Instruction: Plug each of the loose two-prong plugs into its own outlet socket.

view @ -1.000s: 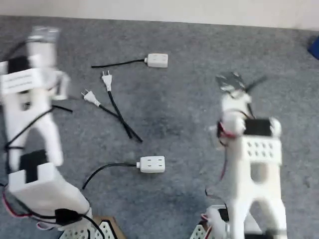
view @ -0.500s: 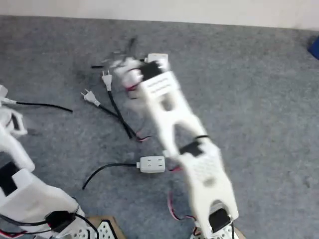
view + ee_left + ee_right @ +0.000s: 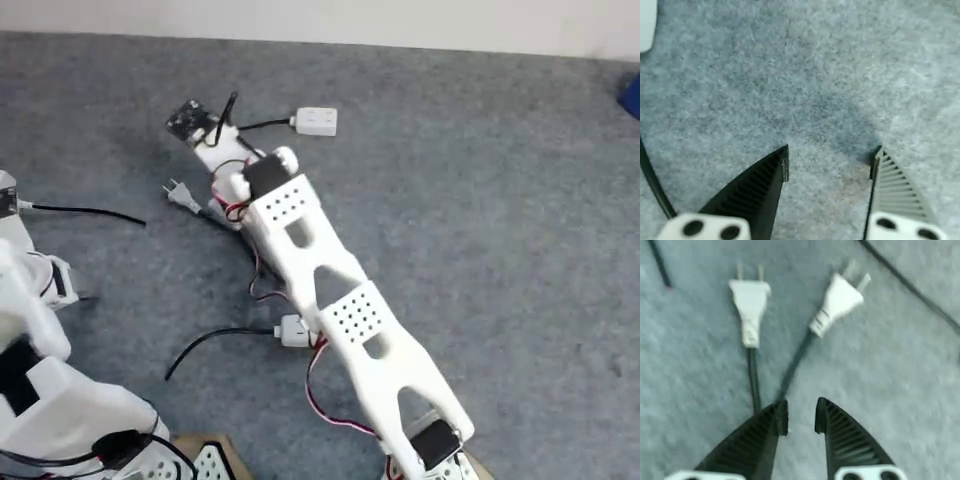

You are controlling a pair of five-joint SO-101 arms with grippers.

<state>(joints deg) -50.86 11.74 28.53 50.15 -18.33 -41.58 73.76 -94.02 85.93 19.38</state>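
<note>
Two white two-prong plugs on black cords lie side by side on the grey carpet; in the right wrist view they are one plug and the other plug. My right gripper hovers just behind them, open by a narrow gap, with the second plug's cord running toward its left fingertip. From above, the right arm stretches across to the far left and covers one plug; the other plug shows beside it. One outlet socket lies at the back, another outlet socket is half under the arm. My left gripper is open over bare carpet.
The left arm stands at the left edge of the carpet. A black cable runs from a white piece at the left edge toward the plugs. A black cord passes beside the left gripper. A blue object sits at the far right edge.
The right arm has swung from the right side across to the far left, over the plugs. The left arm has drawn back toward the left edge.
</note>
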